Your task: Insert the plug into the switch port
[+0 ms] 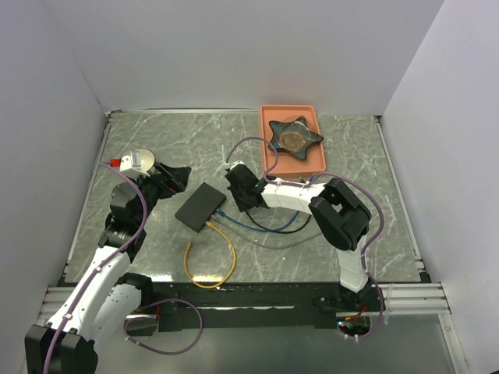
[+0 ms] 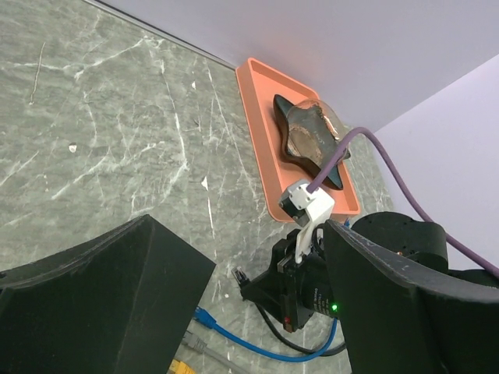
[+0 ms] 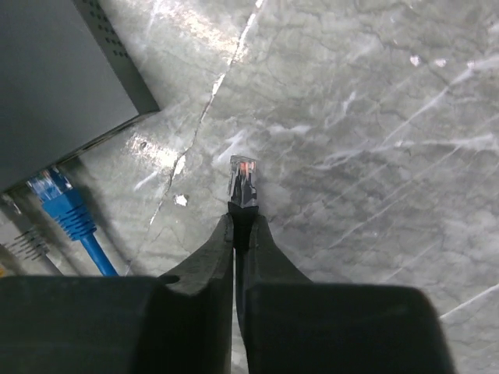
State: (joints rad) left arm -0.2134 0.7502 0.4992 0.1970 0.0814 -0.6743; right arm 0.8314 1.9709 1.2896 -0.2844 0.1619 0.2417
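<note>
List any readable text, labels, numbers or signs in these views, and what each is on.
Nothing can be read in any view.
Right arm's wrist housing: faint white print beside the green light, too small to read.
No visible print on the switch, the plug, the orange tray or the star-shaped object.
</note>
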